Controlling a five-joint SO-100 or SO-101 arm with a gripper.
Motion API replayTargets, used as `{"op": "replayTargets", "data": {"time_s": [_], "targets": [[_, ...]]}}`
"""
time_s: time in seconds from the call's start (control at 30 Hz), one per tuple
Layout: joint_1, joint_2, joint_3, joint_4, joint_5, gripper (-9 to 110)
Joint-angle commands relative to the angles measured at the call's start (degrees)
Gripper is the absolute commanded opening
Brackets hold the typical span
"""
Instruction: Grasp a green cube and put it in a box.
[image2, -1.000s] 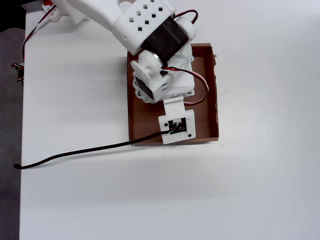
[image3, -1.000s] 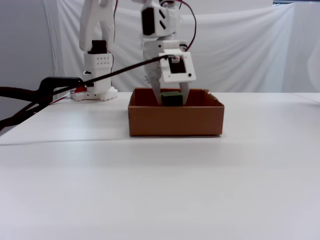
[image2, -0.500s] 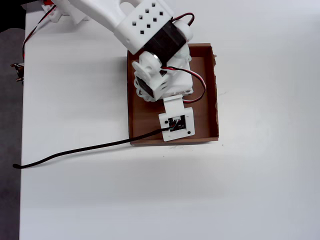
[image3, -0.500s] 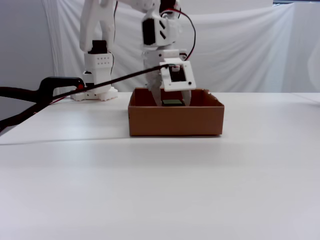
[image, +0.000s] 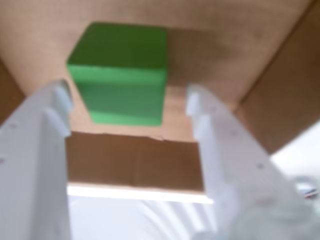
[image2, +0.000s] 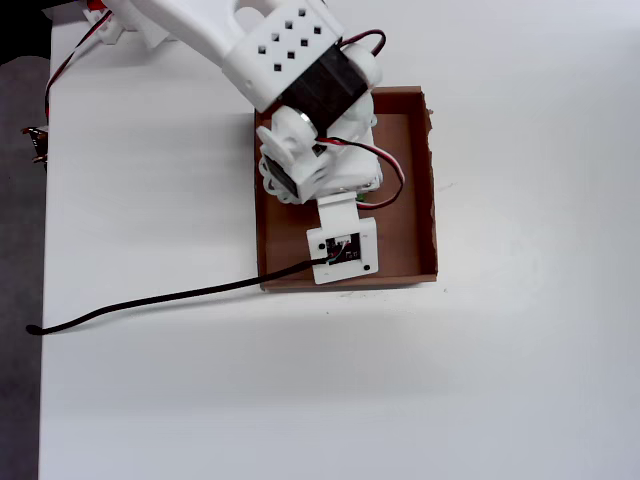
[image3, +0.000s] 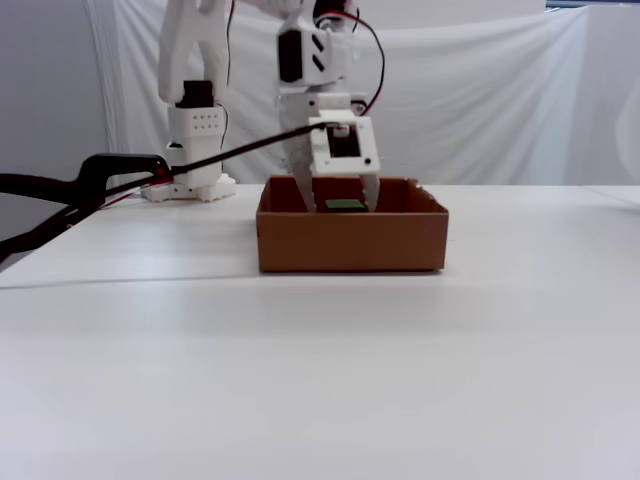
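Green cube (image: 120, 75): I see it on the box (image: 235, 45) floor. Gripper (image: 127, 107): jaws spread, empty, poised above it.

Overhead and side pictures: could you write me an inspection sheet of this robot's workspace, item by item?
Surface: white table, bare around the box.
Job's things: green cube sits on the floor of the brown cardboard box; only its top shows over the wall in the fixed view.
Clutter: nothing seen.
Gripper: gripper open above the cube, fingers either side, not touching it.
Cables: black cable trails from the wrist camera across the table; red and black wires loop on the arm.
Surroundings: white curtain behind; black clamp at the left in the fixed view.
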Motion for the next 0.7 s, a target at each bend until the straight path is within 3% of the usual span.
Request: {"op": "replayTargets", "data": {"time_s": [0.0,0.37,0.67], "targets": [[1.5,5.6,-5.2,4.3,-0.2,27],[6.7,15.6,-12.0,10.4,-0.5,24],[16.2,20.3,-18.5,19.2,-10.0,22]]}}
